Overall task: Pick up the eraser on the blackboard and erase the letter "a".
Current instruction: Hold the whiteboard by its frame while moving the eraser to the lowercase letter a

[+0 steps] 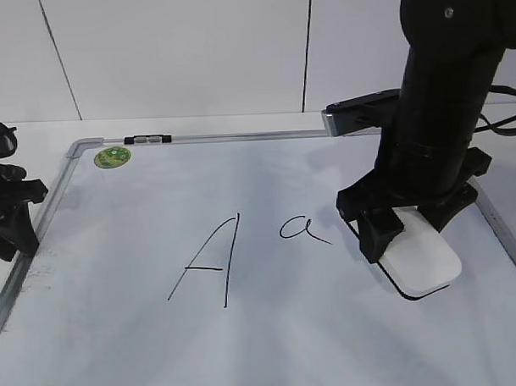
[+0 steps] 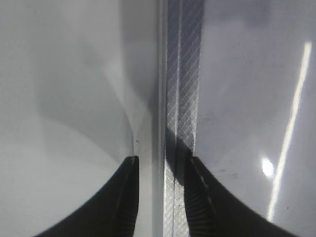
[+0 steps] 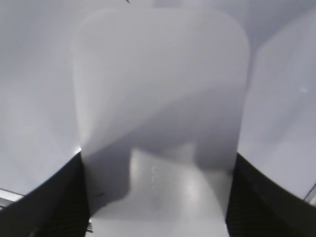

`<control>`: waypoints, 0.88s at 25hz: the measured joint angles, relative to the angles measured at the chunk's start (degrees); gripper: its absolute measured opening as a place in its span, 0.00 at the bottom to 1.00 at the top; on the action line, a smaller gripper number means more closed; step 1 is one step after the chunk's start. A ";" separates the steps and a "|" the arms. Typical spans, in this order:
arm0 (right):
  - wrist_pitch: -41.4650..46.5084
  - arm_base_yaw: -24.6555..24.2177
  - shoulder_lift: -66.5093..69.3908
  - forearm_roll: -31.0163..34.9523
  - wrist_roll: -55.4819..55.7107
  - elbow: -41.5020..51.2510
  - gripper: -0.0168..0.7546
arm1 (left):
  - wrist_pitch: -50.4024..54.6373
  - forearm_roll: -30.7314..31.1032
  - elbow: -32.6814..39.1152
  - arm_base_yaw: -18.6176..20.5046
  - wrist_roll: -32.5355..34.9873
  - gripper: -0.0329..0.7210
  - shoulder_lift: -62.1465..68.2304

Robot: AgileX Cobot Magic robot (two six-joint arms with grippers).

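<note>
Eraser [image 1: 423,261] first: it is held above the blackboard [image 1: 119,350], over the right-hand part, a little to the right of the letter "a" [image 1: 302,230] and apart from it. Your right gripper [image 1: 416,221] is down over it with a finger on each long side. In the right wrist view the eraser [image 3: 160,98] fills the gap between the two dark fingers [image 3: 54,202], and both look to be pressed against its edges, so I judge the gripper clenched on the eraser, and it appears lifted off the board.

To do this step well, make sure your grip is square and firm on both long edges before you move. Keep it only a little raised, carry it left, and set the black underside flat on the small cursive letter. Keep your strokes short and stay to the right of the large capital A [image 1: 208,261], which sits just beside your target. Press evenly so the block does not tip onto one edge.

Your left gripper [image 2: 160,163] rests at the board's left edge with its fingers straddling the metal frame [image 2: 180,98]; there is a gap on either side of the rail, so it looks released and holding nothing.

Some things you cannot check: the arm hides the far end of the eraser in the exterior view, its underside is mostly out of sight, and the right wrist view is soft and does not show the letter at all
</note>
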 joint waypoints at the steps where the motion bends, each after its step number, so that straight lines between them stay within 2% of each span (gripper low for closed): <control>1: 0.00 0.00 0.00 0.00 0.00 0.00 0.72 | -0.10 0.07 0.00 0.00 0.05 0.35 0.26; 11: 0.00 0.00 0.00 0.00 0.00 0.00 0.72 | -0.32 0.12 -0.12 0.00 0.43 0.34 0.50; 18: -0.03 0.00 0.00 -0.34 0.00 0.00 0.72 | -0.32 0.01 -0.21 0.00 1.47 0.11 0.50; 22: -0.03 0.00 0.00 -0.34 0.00 0.00 0.72 | -0.32 -0.28 -0.21 0.00 1.47 0.09 0.50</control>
